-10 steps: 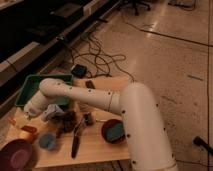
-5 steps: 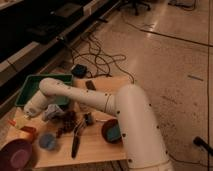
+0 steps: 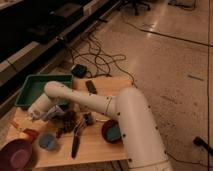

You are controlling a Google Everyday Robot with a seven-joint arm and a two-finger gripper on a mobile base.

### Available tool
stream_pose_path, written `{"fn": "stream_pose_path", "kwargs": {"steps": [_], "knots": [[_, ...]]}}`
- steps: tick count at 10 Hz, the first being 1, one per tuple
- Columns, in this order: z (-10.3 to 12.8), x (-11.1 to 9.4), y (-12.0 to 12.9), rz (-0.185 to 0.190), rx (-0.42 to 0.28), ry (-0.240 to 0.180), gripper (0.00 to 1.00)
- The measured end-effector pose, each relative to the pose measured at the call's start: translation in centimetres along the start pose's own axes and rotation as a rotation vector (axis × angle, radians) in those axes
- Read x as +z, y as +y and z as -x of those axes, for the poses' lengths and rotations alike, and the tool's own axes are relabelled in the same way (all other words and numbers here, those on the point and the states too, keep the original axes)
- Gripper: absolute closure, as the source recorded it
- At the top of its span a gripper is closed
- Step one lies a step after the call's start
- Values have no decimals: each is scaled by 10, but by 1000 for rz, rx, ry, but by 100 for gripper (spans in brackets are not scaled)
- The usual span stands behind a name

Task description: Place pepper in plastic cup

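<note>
The red-orange pepper (image 3: 30,134) lies on the wooden table (image 3: 95,150) near its left edge. The light-blue plastic cup (image 3: 47,141) stands just right of the pepper, toward the front, and nothing shows in it. My gripper (image 3: 33,119) is at the end of the white arm, low over the table just above and behind the pepper. The gripper is left of and behind the cup. The arm hides part of the table behind it.
A large purple bowl (image 3: 15,155) sits at the front left corner. A dark red bowl with teal inside (image 3: 112,131) stands at right. A green tray (image 3: 35,86) lies at back left. A black utensil (image 3: 76,142) and dark small items (image 3: 67,122) lie mid-table. Cables cross the floor behind.
The arm has shifted slightly while the gripper stays over the pepper at the table's left. The pepper has shifted slightly toward the front right; the cup has not moved.
</note>
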Motion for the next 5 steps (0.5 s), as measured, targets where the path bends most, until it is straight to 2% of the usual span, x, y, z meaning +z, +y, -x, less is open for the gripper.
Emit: {"fn": "stream_pose_path", "kwargs": {"steps": [5], "knots": [[-2, -2, -3, 3, 2, 10, 100]]}}
